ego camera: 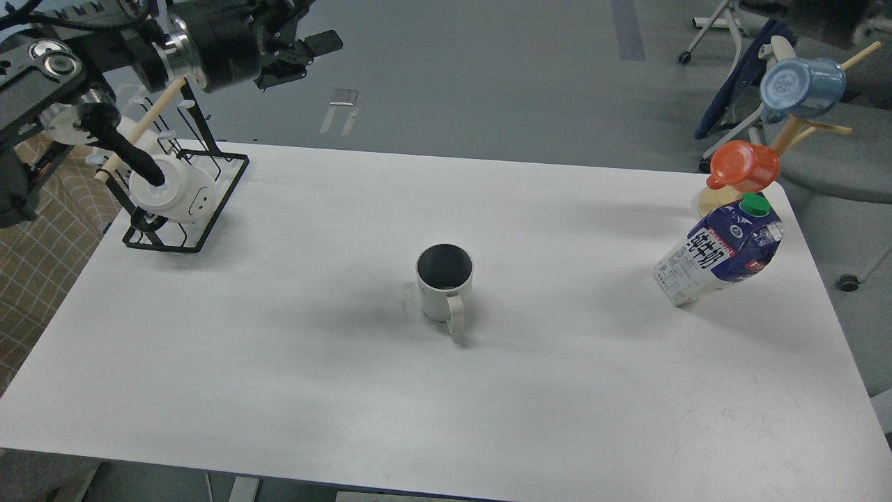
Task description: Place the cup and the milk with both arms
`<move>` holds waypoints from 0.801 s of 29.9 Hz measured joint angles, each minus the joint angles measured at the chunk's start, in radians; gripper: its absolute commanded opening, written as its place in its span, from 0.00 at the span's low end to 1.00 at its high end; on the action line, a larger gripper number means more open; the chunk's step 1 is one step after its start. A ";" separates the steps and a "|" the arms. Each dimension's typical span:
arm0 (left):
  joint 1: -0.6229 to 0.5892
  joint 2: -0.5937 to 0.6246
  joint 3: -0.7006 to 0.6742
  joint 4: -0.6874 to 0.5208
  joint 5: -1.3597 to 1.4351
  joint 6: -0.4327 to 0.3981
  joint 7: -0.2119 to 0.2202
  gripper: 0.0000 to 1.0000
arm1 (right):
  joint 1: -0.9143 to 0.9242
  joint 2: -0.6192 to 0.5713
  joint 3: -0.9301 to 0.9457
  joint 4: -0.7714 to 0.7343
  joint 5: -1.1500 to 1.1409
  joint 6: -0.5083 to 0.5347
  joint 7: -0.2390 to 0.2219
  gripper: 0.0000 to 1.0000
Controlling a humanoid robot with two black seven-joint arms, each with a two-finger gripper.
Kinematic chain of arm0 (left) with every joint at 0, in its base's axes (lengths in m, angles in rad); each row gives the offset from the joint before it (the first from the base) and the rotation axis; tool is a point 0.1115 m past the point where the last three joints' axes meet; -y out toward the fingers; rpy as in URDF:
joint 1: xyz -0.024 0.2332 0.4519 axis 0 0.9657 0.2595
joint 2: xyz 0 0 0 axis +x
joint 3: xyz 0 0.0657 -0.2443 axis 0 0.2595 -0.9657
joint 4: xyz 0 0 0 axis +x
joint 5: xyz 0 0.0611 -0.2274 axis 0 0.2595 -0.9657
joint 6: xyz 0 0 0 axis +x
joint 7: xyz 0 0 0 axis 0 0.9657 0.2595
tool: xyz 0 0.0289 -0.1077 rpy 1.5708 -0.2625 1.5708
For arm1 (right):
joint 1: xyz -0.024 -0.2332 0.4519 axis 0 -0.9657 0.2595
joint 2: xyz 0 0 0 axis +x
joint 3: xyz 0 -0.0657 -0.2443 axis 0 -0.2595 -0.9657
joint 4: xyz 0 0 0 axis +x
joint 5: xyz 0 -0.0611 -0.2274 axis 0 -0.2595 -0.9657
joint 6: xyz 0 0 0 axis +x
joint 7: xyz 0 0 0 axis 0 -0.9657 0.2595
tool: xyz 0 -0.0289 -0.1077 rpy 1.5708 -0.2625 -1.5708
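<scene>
The cream-white cup (444, 287) with a dark grey inside stands upright near the middle of the white table (279, 362), its handle toward me. The blue and white milk carton (721, 252) with a green cap stands at the right side of the table, looking tilted to the right. My left gripper (303, 56) is high at the top left, beyond the table's far edge, far from the cup; its fingers look apart and empty. Only a dark bit of my right arm (801, 10) shows at the top right edge; its gripper is out of view.
A black wire rack (188, 233) with white cups (174, 196) stands at the table's far left corner, under my left arm. A wooden cup tree at the far right holds an orange cup (744, 166) and a blue cup (801, 87), just behind the milk.
</scene>
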 measured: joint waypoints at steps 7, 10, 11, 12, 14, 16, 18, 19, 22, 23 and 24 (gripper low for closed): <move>0.053 -0.042 -0.021 0.010 -0.062 0.012 -0.005 0.98 | -0.149 -0.304 -0.005 0.283 -0.317 -0.310 0.000 1.00; 0.058 -0.049 -0.029 0.011 -0.065 0.016 -0.008 0.98 | -0.253 -0.365 -0.012 0.331 -0.422 -0.509 0.000 1.00; 0.059 -0.052 -0.034 0.013 -0.065 0.018 -0.008 0.98 | -0.291 -0.374 -0.013 0.338 -0.450 -0.574 0.000 1.00; 0.059 -0.055 -0.042 0.015 -0.066 0.020 -0.008 0.98 | -0.338 -0.381 -0.014 0.342 -0.483 -0.647 0.000 1.00; 0.061 -0.060 -0.060 0.017 -0.066 0.022 -0.006 0.98 | -0.429 -0.385 -0.015 0.342 -0.541 -0.730 0.000 1.00; 0.070 -0.062 -0.074 0.018 -0.066 0.024 -0.003 0.98 | -0.526 -0.379 -0.016 0.333 -0.591 -0.753 0.000 1.00; 0.077 -0.064 -0.079 0.018 -0.066 0.024 -0.002 0.98 | -0.596 -0.366 -0.016 0.315 -0.613 -0.760 0.000 1.00; 0.079 -0.064 -0.079 0.018 -0.066 0.024 -0.002 0.98 | -0.620 -0.358 -0.016 0.307 -0.618 -0.761 0.000 1.00; 0.089 -0.064 -0.083 0.018 -0.066 0.023 -0.002 0.98 | -0.678 -0.337 -0.014 0.270 -0.621 -0.762 0.000 1.00; 0.091 -0.064 -0.085 0.017 -0.066 0.023 -0.002 0.98 | -0.694 -0.327 -0.013 0.255 -0.621 -0.763 0.000 1.00; 0.092 -0.064 -0.086 0.017 -0.066 0.023 -0.002 0.98 | -0.704 -0.317 -0.013 0.243 -0.621 -0.762 0.000 1.00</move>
